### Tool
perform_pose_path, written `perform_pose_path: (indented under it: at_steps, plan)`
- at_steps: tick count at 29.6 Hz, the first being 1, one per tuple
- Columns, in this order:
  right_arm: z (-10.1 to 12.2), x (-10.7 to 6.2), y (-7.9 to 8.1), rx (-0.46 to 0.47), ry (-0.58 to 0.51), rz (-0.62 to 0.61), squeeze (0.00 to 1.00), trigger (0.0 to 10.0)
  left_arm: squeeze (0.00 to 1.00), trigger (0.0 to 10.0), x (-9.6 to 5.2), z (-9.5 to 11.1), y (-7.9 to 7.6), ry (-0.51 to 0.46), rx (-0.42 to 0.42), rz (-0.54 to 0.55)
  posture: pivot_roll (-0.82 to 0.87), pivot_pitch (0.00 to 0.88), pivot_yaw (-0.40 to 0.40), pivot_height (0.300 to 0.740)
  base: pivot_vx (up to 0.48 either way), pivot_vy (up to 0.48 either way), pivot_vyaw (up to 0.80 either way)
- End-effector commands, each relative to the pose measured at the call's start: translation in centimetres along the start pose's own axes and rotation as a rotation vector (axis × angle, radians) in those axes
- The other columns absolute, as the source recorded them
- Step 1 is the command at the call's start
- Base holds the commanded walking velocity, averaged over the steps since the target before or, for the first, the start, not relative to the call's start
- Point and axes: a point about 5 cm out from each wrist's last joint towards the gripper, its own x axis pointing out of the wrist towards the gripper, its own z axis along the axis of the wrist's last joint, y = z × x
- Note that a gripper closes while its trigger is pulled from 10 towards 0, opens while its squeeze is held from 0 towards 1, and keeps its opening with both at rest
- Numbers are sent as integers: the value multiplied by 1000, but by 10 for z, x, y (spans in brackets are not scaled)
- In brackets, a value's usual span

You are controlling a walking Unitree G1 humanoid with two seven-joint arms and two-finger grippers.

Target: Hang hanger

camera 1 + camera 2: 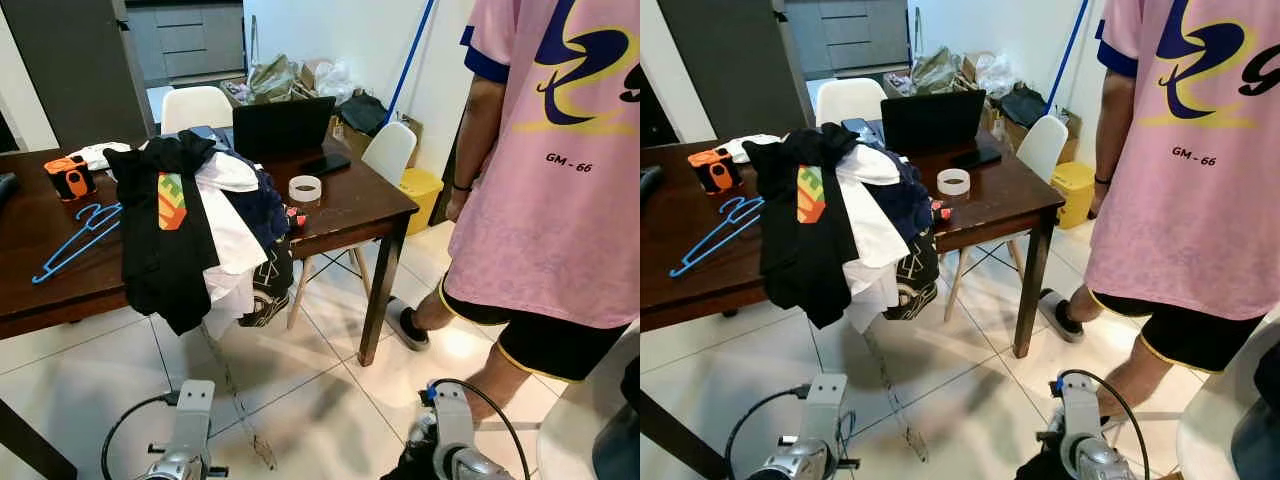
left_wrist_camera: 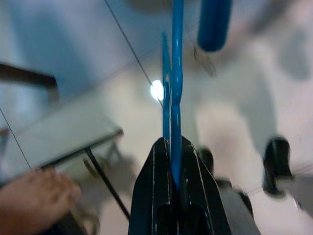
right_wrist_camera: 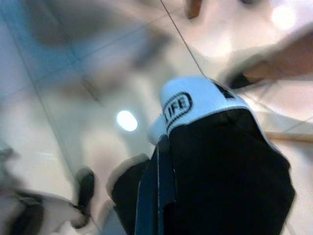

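In the left wrist view my left gripper point(image 2: 172, 149) is shut on a thin blue hanger point(image 2: 176, 73), which runs straight out from between the black fingers over the tiled floor. My right gripper point(image 3: 157, 161) is shut on a black garment point(image 3: 230, 171) with a white printed collar band, hanging low above the floor. Both silver arms show at the bottom of the eye views, the left arm point(image 1: 188, 430) and the right arm point(image 1: 452, 432), with a scrap of the black garment point(image 1: 408, 466) below the right one. Another blue hanger point(image 1: 75, 240) lies on the dark wooden table point(image 1: 350, 205).
A pile of clothes point(image 1: 195, 215) drapes over the table's front edge. A laptop point(image 1: 283, 125), a tape roll point(image 1: 304, 187) and an orange device point(image 1: 70, 177) sit on the table. A person in a pink shirt point(image 1: 550, 170) stands close on the right. White chairs point(image 1: 389, 150) stand behind.
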Motion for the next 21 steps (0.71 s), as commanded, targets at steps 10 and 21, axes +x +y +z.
perform_pose_path:
  at_steps: [10,21]
  plan:
    - [22,-3,5,-60,-236,99,0,10000,0,10000,-14,121,59,-611,-77,96,48,0,-29,740,0,0,0]
    - [146,-26,-17,-66,-688,238,0,10000,0,10000,-47,150,58,-866,-33,96,48,0,-11,740,0,0,0]
